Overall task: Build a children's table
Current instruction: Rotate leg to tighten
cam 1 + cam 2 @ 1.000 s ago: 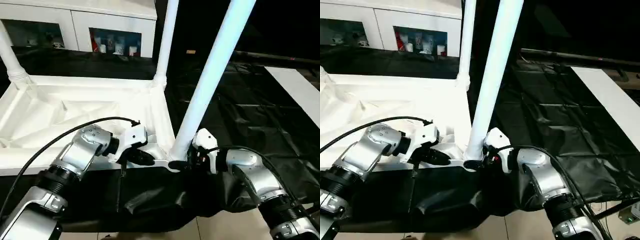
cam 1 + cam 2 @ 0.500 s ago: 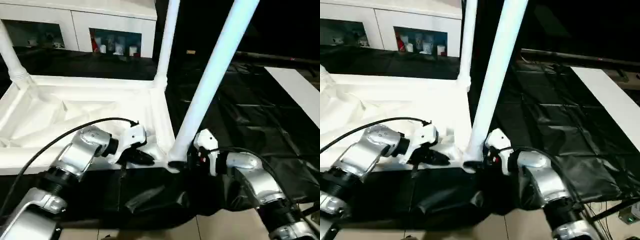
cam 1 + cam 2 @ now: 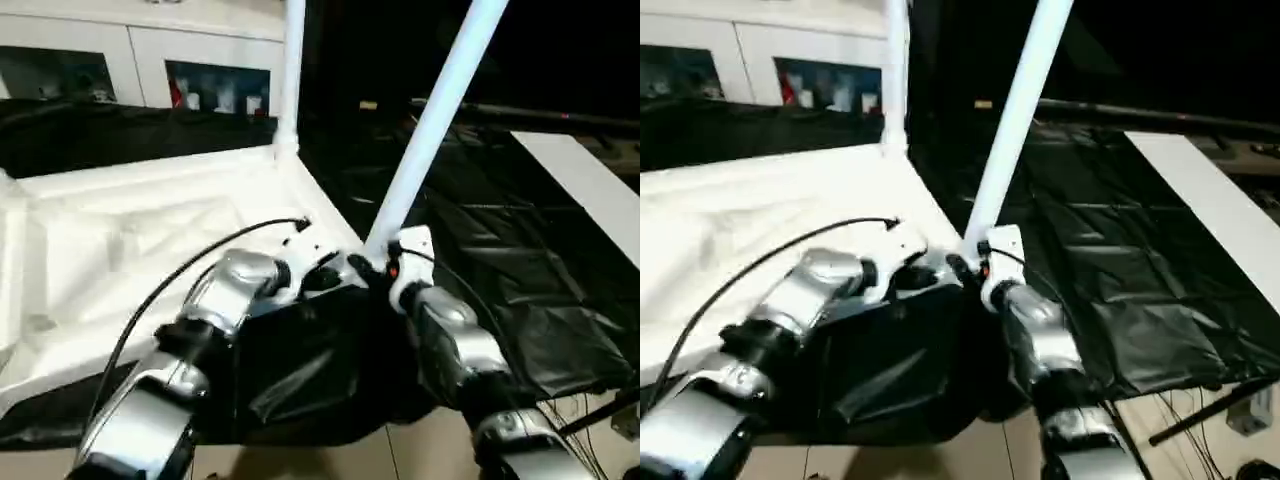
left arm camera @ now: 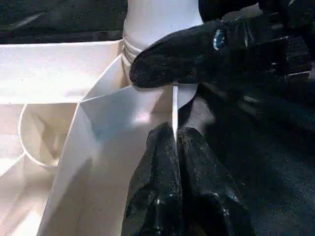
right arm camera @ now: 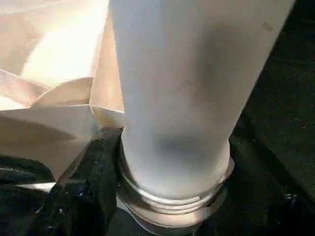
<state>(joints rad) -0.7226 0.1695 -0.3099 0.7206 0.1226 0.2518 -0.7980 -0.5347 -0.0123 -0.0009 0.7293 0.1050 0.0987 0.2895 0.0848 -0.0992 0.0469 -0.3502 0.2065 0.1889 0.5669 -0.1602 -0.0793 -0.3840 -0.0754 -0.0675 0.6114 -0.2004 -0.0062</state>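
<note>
Upside down on the black-sheeted work table (image 3: pixel 520 290), the children's table (image 3: pixel 120 240) lies with its ribbed underside facing up, filling the left half of the head views. Behind it, along the far wall, stands a white cabinet (image 3: pixel 215 75) with glass doors. One leg (image 3: pixel 292 70) rises from the far right corner socket of the top; a second leg (image 3: pixel 435 125) rises tilted from the near right corner socket, leaning away to the right.

Both arms meet at that near corner. The left gripper (image 4: pixel 175 142) is clenched, its two black fingers pressed together on the thin white edge of the top's rim just beside the corner socket, so the rim's lip runs between the fingertips. The right gripper (image 3: pixel 372 268) sits on the other side of the same socket, with its fingers parted around the base of the tilted leg, where the tube screws into the threaded collar. One right finger (image 4: pixel 197 54) shows in the left wrist view, lying across the foot of the tube, just above the left fingertips.
</note>
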